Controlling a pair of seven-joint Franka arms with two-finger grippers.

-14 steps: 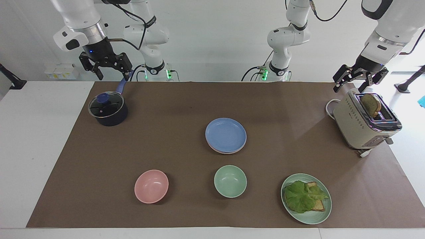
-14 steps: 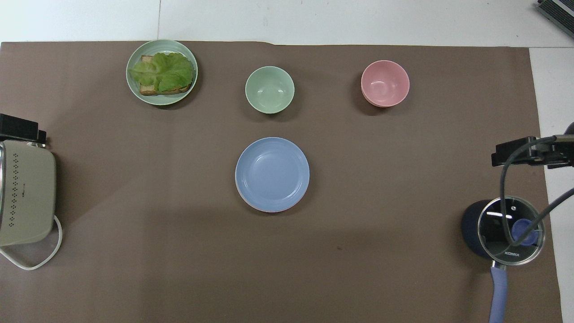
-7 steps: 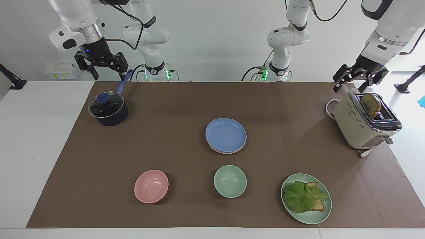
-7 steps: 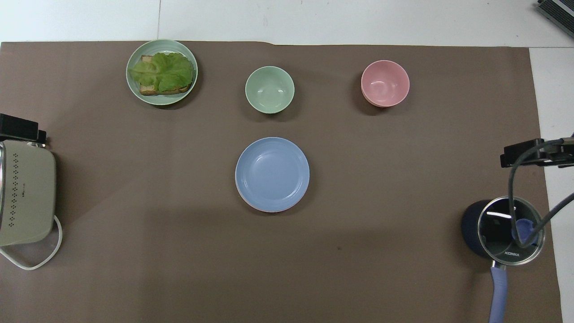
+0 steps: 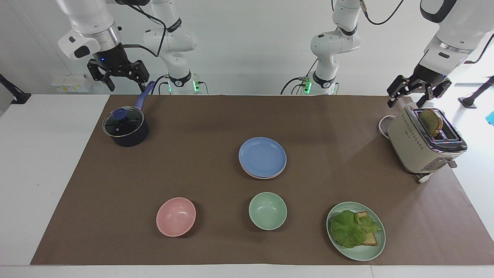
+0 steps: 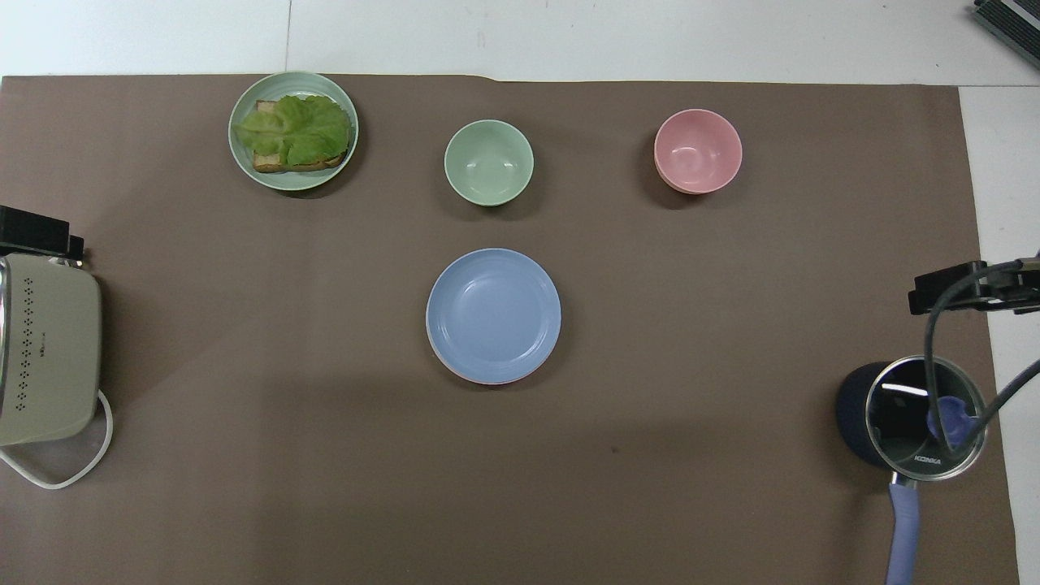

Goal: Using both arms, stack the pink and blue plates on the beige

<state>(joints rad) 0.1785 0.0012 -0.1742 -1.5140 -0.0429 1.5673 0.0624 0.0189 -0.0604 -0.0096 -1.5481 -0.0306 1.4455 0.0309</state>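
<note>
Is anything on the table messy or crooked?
Nothing looks spilled or broken. The blue plate sits slightly off-centre on its stack, so a pink edge peeks out underneath. A bread slice leans in the toaster.

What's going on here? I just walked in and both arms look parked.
Nothing is being handled. The round blue plate tops a stack at mid-table, with a pale pink plate edge showing beneath it; no beige plate can be made out. The right gripper hangs open, empty, above the lidded dark saucepan. The left gripper hangs open, empty, by the beige toaster.
</note>
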